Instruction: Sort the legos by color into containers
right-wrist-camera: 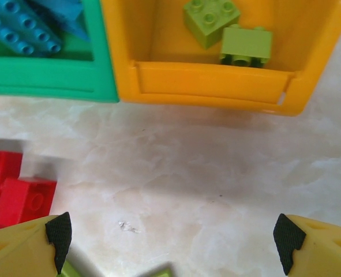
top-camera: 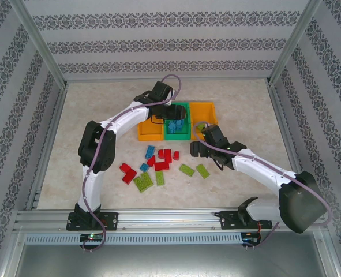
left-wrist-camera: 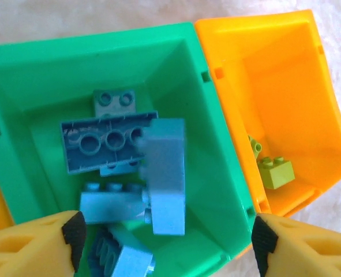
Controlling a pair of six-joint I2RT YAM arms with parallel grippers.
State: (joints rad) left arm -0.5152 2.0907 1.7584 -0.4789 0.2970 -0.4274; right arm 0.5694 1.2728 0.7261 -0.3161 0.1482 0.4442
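**A:** Entry one: the loose legos (top-camera: 158,164). Where are they, and how should you take them?

**B:** Red, blue and lime bricks lie scattered on the tabletop (top-camera: 245,115), just in front of the containers. They look like hard, light, glossy plastic: stiff, not fragile, and likely to slip or twist in a corner pinch. Grip each one across its two flat sides, below the studs. The lime plates (top-camera: 194,170) lie low, so you probably need to come straight down on them.

**A:** Entry two: the containers?

**B:** Three stand in a row, side by side. The left orange bin (top-camera: 150,131) is first. The green bin (left-wrist-camera: 32,86) in the middle holds blue bricks (left-wrist-camera: 109,141). The right orange bin (right-wrist-camera: 205,86) holds two lime bricks (right-wrist-camera: 246,45).

**A:** Entry three: the grippers?

**B:** The left gripper (left-wrist-camera: 169,239) hangs over the green bin, jaws spread wide with nothing between them. The right gripper (right-wrist-camera: 173,242) is also spread wide, over bare tabletop just in front of the right orange bin. Red bricks (right-wrist-camera: 20,199) lie beside its left finger.

**A:** Anything you cannot make out?

**B:** A pale blue brick (left-wrist-camera: 165,176) in the green bin is blurred, so you cannot tell whether it is resting or dropping. The blue bricks overlap, which leaves their count unsure. The arm partly covers the left orange bin, so its contents are unclear.
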